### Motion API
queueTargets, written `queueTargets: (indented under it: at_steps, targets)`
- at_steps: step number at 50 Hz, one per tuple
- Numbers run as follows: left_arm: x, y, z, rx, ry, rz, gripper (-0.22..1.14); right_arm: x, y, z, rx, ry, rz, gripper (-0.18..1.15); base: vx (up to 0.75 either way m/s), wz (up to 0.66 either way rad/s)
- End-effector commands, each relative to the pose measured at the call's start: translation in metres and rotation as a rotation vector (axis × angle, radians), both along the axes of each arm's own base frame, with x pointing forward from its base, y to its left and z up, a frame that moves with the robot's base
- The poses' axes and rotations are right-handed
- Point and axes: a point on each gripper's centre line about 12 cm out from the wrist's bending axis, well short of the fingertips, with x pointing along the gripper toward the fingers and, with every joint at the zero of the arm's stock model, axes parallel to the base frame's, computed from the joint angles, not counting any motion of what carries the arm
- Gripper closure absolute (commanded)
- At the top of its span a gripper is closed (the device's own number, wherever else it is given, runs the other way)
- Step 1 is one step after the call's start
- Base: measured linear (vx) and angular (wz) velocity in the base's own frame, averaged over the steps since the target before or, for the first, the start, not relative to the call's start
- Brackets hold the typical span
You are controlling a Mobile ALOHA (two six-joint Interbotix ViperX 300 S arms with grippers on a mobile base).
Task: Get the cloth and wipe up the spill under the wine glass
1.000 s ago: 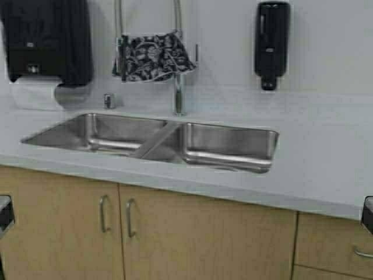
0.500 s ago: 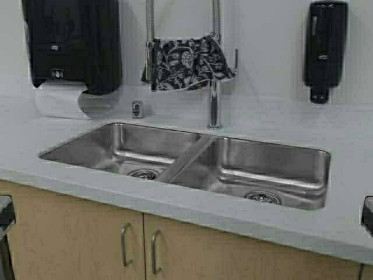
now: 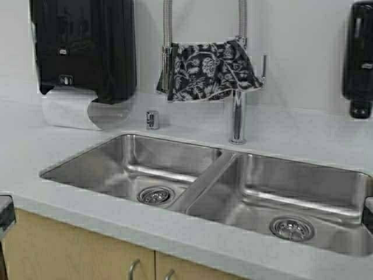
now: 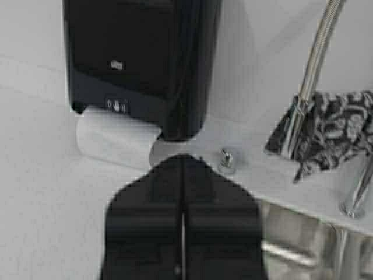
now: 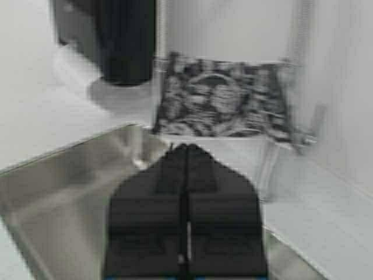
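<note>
Cloth (image 3: 211, 71) hung over faucet (image 3: 236, 119), long axis sideways, straight ahead of right claw (image 5: 185, 153). Right nearer. Left claw (image 4: 183, 165) and right pressed together.

One patterned cloth (image 3: 211, 70) is seen, draped over one arched chrome faucet (image 3: 237, 116). Two steel sink basins (image 3: 134, 169) are counted, each with one round drain (image 3: 155, 195). One black paper towel dispenser (image 3: 84, 46), one black soap dispenser (image 3: 358, 58) and one small chrome fitting (image 3: 152, 119) are seen.
</note>
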Motion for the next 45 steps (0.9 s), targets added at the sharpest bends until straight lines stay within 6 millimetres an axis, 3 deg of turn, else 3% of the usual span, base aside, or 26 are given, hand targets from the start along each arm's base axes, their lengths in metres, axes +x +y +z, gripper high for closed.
queueTargets:
  at_steps: [1, 10, 25, 45]
  targets:
    - [-0.004, 0.000, 0.006, 0.001, -0.026, 0.000, 0.89, 0.019, 0.027, 0.001, -0.012, 0.027, 0.063, 0.92, 0.23, 0.06]
    - [-0.006, 0.000, 0.008, 0.000, -0.041, 0.000, 0.89, 0.042, 0.051, -0.038, -0.039, 0.096, 0.105, 0.92, 0.22, 0.05]
    - [-0.007, 0.000, 0.009, 0.000, -0.045, 0.000, 0.89, 0.062, 0.078, -0.094, -0.015, 0.102, 0.169, 0.88, 0.19, 0.05]
    - [-0.009, 0.000, 0.009, -0.002, -0.054, 0.000, 0.89, 0.090, 0.101, -0.156, 0.034, 0.169, 0.184, 0.49, 0.13, 0.03]
